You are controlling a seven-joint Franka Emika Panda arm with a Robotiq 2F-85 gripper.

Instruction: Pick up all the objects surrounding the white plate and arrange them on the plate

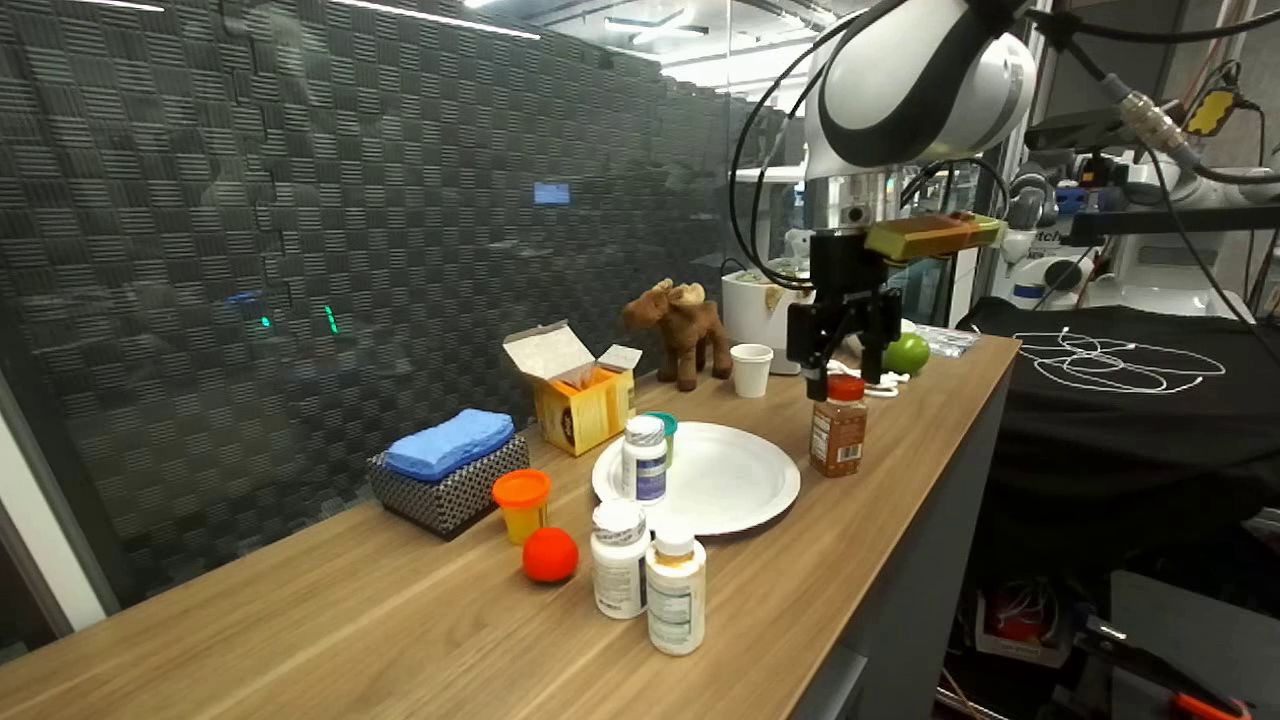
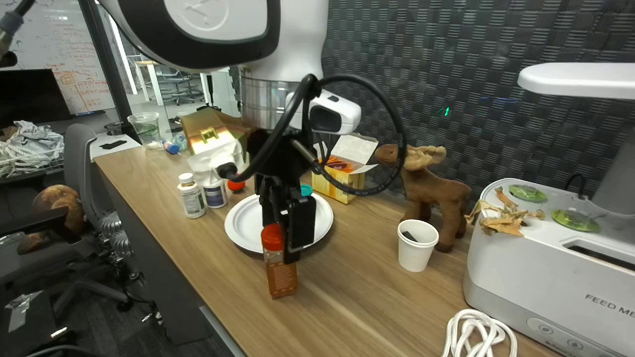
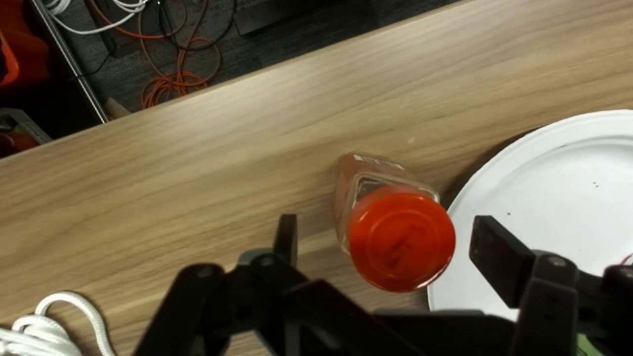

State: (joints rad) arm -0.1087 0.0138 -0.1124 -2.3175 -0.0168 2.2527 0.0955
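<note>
The red-topped jar stands upright on the table beside the white plate. My gripper is open above it, a finger on either side of the red lid, with gaps showing on both sides in the wrist view. A white bottle with a purple label and a teal-lidded tub stand at the plate's far side from the jar; the bottle partly hides the tub. Off the plate are two white capped bottles, a red-orange ball and an orange-lidded cup.
A yellow carton, a box with a blue cloth, a brown moose toy and a paper cup line the wall side. White cord lies by the white planter. The table's open edge runs near the jar.
</note>
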